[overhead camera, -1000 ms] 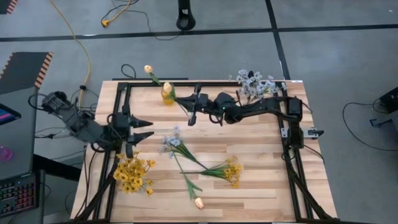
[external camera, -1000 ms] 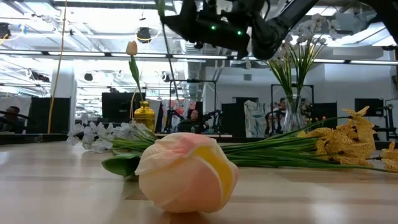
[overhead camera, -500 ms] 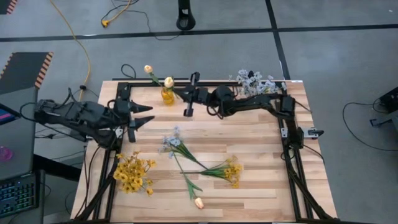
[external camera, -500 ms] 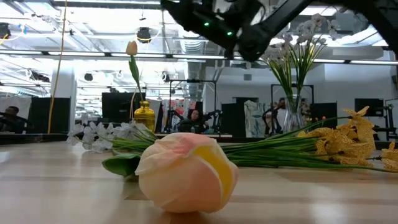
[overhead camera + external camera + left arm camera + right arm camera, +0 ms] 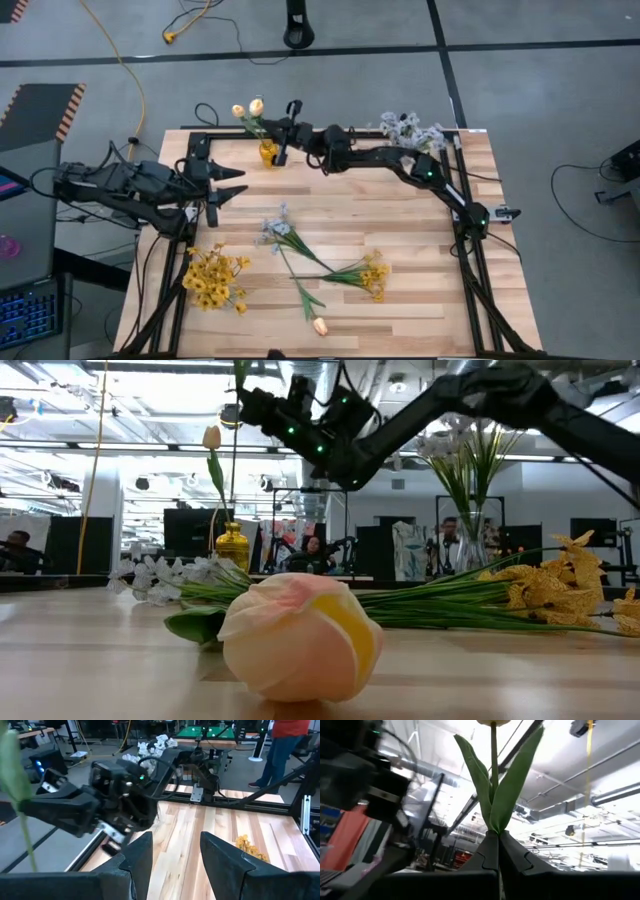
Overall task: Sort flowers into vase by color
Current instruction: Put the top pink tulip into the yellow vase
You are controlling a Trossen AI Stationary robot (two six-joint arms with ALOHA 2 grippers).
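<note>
The right pincer [image 5: 283, 141] grips a tulip [image 5: 257, 106] by the yellow vase [image 5: 267, 152]; the left pincer [image 5: 232, 186] waits open. Four flowers [image 5: 325, 270] remain on the tabletop [image 5: 400, 230].

A pale wooden table [image 5: 420, 215] made of planks carries a black metal frame [image 5: 470, 262] along its edges; a small yellow vase [image 5: 268, 153] stands at the far side, a glass vase [image 5: 470, 552] of pale blossoms at the far right corner; a yellow flower bunch [image 5: 213, 280] sits at the near left; in the middle lie a pale blue-white sprig [image 5: 278, 230] and a yellow sprig [image 5: 370, 274], their stems crossing; a peach tulip [image 5: 319, 325] lies near the front edge.
</note>
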